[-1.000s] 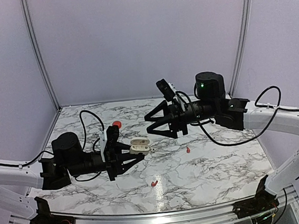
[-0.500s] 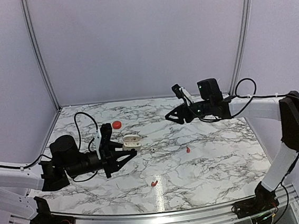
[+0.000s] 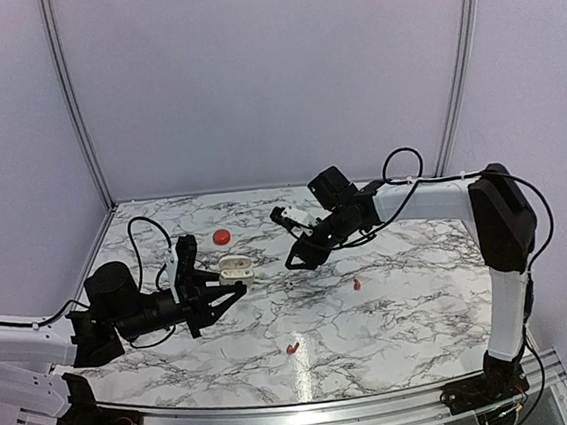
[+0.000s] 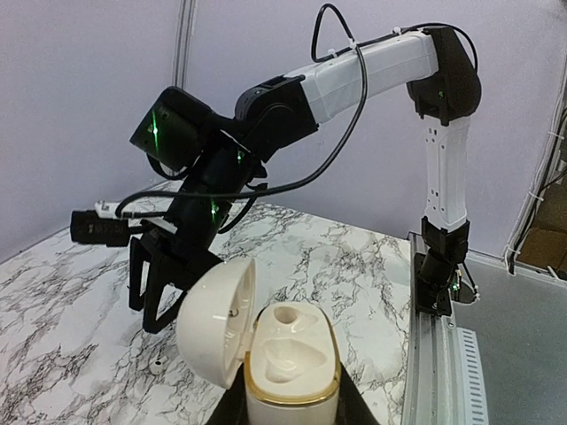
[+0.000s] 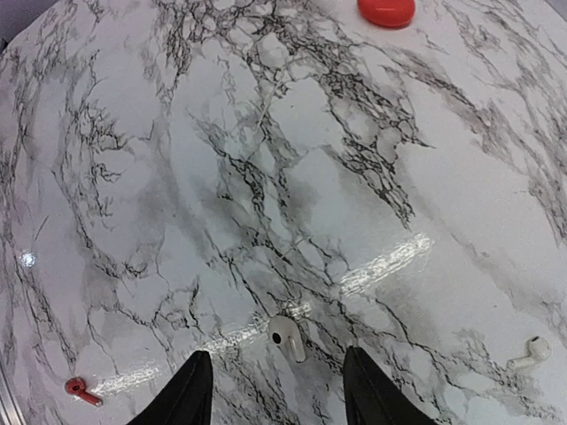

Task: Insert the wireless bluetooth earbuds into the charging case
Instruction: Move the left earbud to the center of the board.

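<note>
Top ext view: R arm (image 3: 423, 197) has swung down since 1 s ago, from high over the table (image 3: 423, 305) to low over centre. R gripper (image 3: 295, 261) now hangs close above the marble, just right of the white charging case (image 3: 235, 268). L arm (image 3: 25, 343) has drawn back leftward. L gripper (image 3: 228, 280) is clamped on the case body, and the case has gone left w/ it, lid open. Red puck case (image 3: 223, 236) unmoved, just beyond the L gripper on the far side, not touching it. One red earbud (image 3: 357, 285) lies right of centre, the other red earbud (image 3: 293, 348) toward the near edge. Both unmoved, well apart from either gripper. R wrist view: jaws moderately wide, nothing held. White earbud (image 5: 287, 337) lies on the marble betw. the fingertips, touching neither. 2nd white earbud (image 5: 530, 352) lies off to one side. L wrist view: lid hinged back, both wells exposed. Room: bare marble over the right half and betw. R gripper and near rail (image 3: 303, 412). L arm sits close to left wall panel (image 3: 21, 198). Back wall (image 3: 270, 73) well behind R gripper.
</note>
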Tool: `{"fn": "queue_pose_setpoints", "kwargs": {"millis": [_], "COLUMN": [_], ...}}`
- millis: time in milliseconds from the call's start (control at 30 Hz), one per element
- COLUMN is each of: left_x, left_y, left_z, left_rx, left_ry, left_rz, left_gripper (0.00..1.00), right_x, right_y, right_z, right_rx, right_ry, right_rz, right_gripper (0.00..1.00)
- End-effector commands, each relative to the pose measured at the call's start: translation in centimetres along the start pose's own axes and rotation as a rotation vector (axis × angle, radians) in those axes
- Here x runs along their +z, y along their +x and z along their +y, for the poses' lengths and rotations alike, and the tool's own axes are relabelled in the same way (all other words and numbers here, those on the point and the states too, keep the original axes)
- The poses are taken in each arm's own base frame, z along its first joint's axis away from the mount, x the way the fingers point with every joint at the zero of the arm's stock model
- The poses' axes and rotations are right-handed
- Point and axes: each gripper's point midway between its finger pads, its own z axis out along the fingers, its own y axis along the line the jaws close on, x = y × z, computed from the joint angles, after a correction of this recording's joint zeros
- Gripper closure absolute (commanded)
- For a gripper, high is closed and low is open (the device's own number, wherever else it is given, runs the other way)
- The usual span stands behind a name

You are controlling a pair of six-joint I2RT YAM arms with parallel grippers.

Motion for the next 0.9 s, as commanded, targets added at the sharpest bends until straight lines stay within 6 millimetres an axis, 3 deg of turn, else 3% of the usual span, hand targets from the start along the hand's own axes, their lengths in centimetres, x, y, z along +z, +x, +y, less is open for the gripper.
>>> {"fn": "queue_pose_setpoints", "kwargs": {"millis": [0, 200, 733, 867], "left_x": [-0.6, -0.8, -1.7, -1.7], "left_y": [-1.4, -1.4, -1.4, -1.5], "left_z": [-0.1, -0.2, -0.3, -0.3], "left_rx": [0.005, 0.012, 0.016, 0.021], "left_ry": [0.005, 0.008, 0.002, 0.0], "left_rz": [-0.063, -0.068, -0.089, -0.091], "left_gripper": [1.0, 1.0, 1.0, 1.0], "right_x": [0.8, 2.5, 5.6, 5.8], "right_y": [1.7, 1.9, 3.1, 4.0], "right_z": [0.1, 1.3, 0.8, 0.7], "right_rx": [-0.094, -0.131, -0.157, -0.151], "right_ry": [0.065, 0.062, 0.104, 0.101], "right_rz": [0.169, 0.253, 0.374, 0.399], "right_gripper": [0.49, 0.49, 0.54, 0.61]}}
